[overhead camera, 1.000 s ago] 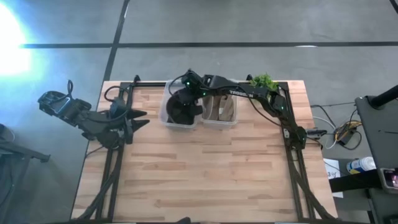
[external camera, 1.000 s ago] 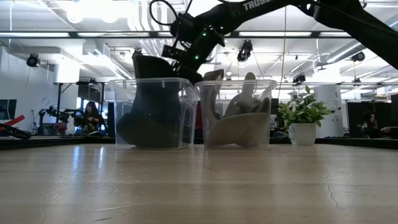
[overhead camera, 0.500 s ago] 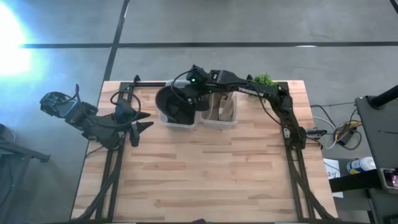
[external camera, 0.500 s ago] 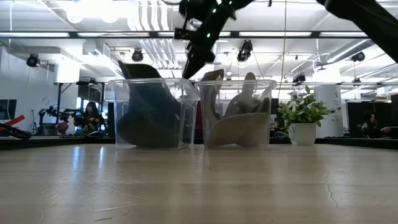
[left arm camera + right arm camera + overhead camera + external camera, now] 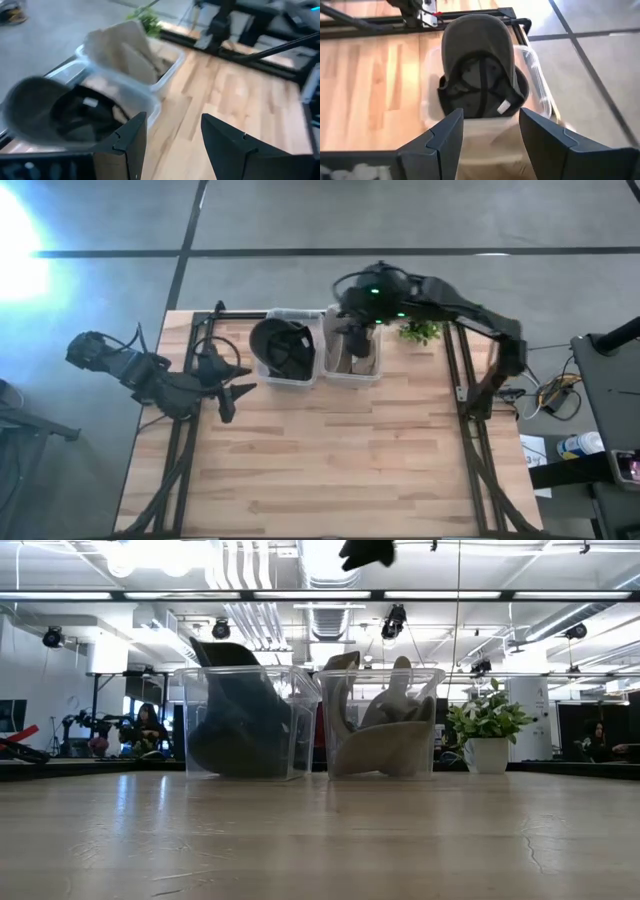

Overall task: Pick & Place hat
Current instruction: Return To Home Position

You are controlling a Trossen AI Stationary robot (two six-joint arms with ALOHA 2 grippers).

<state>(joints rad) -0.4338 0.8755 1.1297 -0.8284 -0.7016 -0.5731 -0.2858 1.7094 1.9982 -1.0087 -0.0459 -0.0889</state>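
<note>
A dark cap (image 5: 282, 348) lies upside down in the left clear bin (image 5: 300, 379), its inside showing (image 5: 481, 80). Its brim (image 5: 218, 648) leans on the bin's rim and sticks up above it. My right gripper (image 5: 355, 332) hangs open and high over the right clear bin (image 5: 352, 372), which holds beige hats (image 5: 385, 735); only its tip (image 5: 367, 550) shows in the low view. My left gripper (image 5: 236, 387) is open and off the table, left of the cap's bin, pointing toward it (image 5: 65, 112).
A potted plant (image 5: 421, 330) stands at the far edge just right of the bins (image 5: 488, 725). Black frame rails (image 5: 466, 395) run along the table's left and right sides. Bare wood (image 5: 330, 460) stretches from the bins to the near edge.
My right gripper has let go of the dark cap, risen and swung toward the table's right, from over the left bin to over the right one. The cap has dropped into the left bin, brim over the rim. My left gripper has drifted right, toward the bins.
</note>
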